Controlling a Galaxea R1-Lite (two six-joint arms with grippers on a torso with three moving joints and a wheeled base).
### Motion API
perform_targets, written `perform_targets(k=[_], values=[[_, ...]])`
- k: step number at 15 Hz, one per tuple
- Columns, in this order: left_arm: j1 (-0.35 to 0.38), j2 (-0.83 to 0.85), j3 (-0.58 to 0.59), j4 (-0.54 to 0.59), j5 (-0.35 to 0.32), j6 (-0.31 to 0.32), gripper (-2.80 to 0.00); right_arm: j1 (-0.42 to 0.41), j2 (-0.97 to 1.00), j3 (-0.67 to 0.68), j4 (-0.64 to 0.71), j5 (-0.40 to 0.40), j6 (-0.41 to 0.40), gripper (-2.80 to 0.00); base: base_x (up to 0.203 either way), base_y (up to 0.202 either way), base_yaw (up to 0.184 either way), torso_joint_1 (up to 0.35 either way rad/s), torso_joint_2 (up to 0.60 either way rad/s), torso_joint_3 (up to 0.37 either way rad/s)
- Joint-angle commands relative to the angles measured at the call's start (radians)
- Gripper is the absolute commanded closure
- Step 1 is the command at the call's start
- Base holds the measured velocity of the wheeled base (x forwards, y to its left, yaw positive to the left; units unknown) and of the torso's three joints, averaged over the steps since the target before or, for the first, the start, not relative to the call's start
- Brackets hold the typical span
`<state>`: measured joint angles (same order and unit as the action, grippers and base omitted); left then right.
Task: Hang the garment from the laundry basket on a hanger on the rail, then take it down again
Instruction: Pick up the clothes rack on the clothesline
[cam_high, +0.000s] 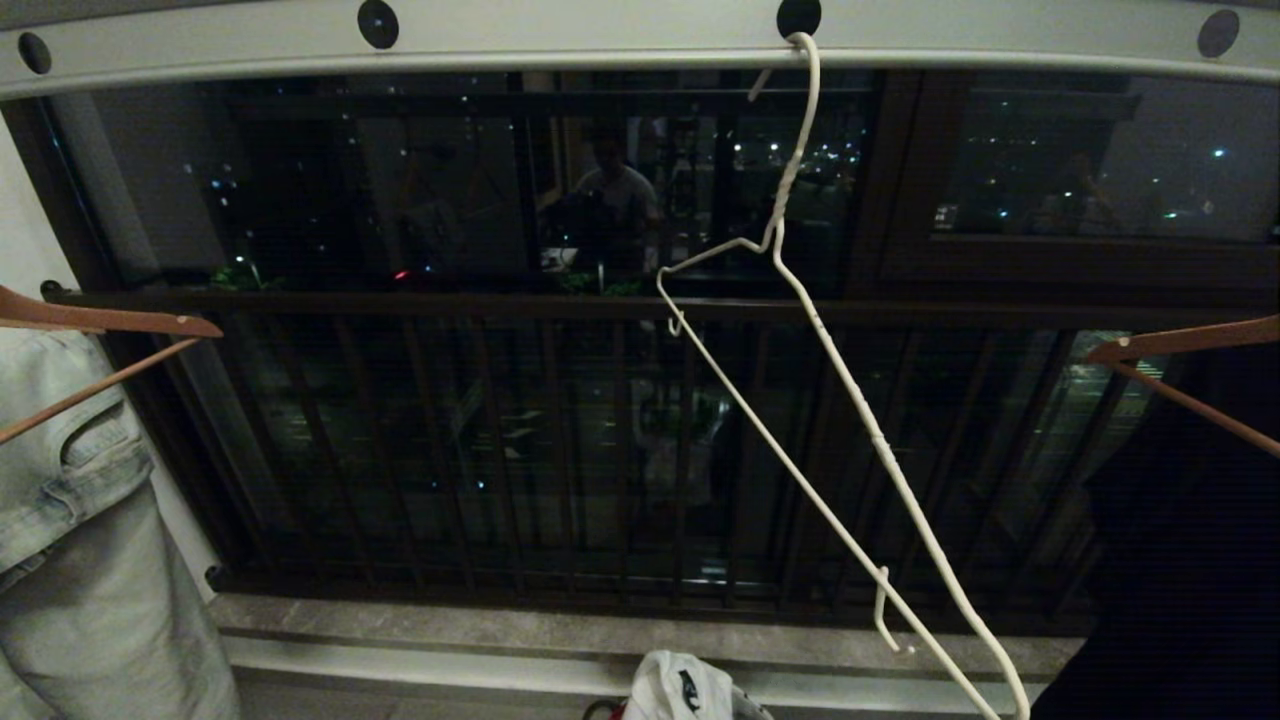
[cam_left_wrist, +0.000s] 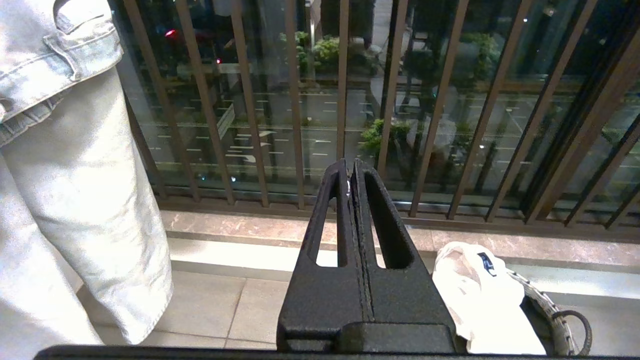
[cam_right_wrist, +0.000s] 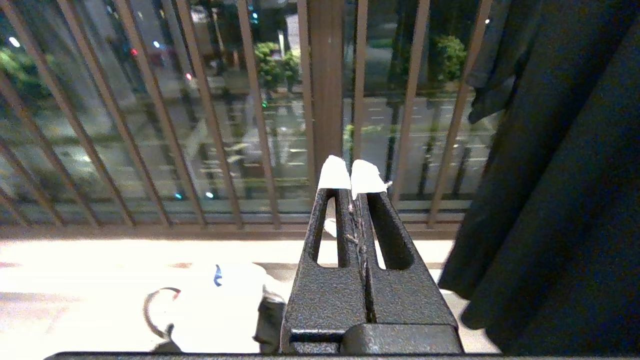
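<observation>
The garment lies bunched in the laundry basket on the floor, my left pincer and right pincer both shut and empty, and I judge the tilted hanger could slip off the rail if bumped.

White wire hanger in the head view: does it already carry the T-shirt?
No, the white wire hanger hangs bare from the grey rail, while the T-shirt lies below in the basket.
</observation>
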<state>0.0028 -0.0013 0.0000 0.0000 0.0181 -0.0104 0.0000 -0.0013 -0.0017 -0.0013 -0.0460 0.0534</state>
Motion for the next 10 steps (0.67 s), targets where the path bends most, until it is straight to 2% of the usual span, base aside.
perform_targets(k=[1, 10], values=[[0.0, 0.001, 0.0, 0.0, 0.0, 0.0, 0.0, 0.0, 0.001, 0.0, -0.003, 0.0, 0.019, 0.0, 0.0, 0.0, 0.0, 0.0, 0.0, 0.0], [0.0, 0.001, 0.0, 0.0, 0.0, 0.0, 0.0, 0.0, 0.001, 0.0, -0.003, 0.0, 0.019, 0.0, 0.0, 0.0, 0.0, 0.0, 0.0, 0.0]])
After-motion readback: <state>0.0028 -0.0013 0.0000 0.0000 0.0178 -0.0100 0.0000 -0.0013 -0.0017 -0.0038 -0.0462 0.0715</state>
